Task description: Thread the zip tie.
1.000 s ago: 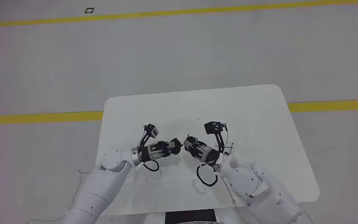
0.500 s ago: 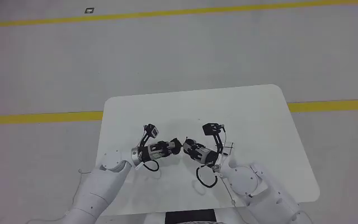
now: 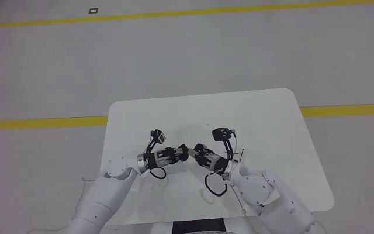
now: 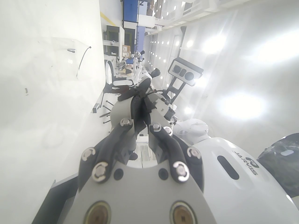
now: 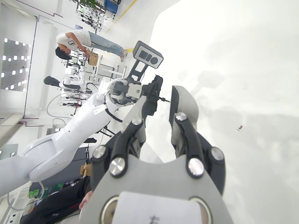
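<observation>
Left gripper [image 5: 153, 92], fingers clenched on the zip tie [image 5: 163, 99], above the desk [image 3: 263, 123]. The tie's thin free tip projects along its long axis toward the right gripper [image 5: 160, 104], whose fingers stand released just beside it. Judged next: the tip enters that gap.

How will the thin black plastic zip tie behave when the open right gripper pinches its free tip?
The thin black zip tie juts straight from the shut left gripper without sagging, so that short length is probably fairly stiff. It is very thin, so likely light, and it may flex or slide if the right gripper closes off-centre.
</observation>
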`<state>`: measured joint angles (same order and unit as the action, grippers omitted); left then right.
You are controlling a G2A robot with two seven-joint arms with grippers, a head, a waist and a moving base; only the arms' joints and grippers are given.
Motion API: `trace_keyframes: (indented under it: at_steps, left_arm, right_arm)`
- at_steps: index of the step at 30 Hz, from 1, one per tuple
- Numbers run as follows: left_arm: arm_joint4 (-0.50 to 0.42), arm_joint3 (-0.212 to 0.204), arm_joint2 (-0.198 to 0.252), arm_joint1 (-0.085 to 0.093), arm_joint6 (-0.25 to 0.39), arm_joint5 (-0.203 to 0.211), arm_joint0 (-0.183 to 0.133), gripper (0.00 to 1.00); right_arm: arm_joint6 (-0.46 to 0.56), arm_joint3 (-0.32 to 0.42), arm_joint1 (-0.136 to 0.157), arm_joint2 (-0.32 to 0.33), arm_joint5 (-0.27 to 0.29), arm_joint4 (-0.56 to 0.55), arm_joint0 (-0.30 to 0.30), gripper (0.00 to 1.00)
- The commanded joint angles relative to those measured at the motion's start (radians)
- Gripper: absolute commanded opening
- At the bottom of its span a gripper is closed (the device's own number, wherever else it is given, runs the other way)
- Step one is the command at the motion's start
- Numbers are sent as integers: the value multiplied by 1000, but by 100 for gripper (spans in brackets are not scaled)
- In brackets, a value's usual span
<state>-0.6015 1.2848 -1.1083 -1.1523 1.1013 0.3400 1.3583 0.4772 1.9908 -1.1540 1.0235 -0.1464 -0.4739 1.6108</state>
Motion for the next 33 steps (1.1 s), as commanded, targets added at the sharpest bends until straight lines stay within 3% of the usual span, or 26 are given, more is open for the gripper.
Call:
trace_keyframes:
  at_steps: [1,2,4,10,13,17,19,33]
  left_arm:
    - [0,0,0,0,0,0,0,0]
    - [0,0,0,0,0,0,0,0]
    - [0,0,0,0,0,0,0,0]
    - [0,0,0,0,0,0,0,0]
    - [0,0,0,0,0,0,0,0]
    - [0,0,0,0,0,0,0,0]
    - [0,0,0,0,0,0,0,0]
    - [0,0,0,0,0,0,0,0]
  right_arm:
    - [-2,10,1,3,1,-8,2,62]
    - [-3,15,1,5,1,-13,4,48]
    - [-4,22,2,8,0,-20,6,41]
    - [-14,35,4,16,-3,-41,13,29]
    - [-28,40,4,18,-1,-54,17,16]
    - [-40,44,4,16,5,-73,20,9]
    - [-44,45,4,16,7,-81,22,0]
    - [-39,29,1,5,17,-87,16,0]
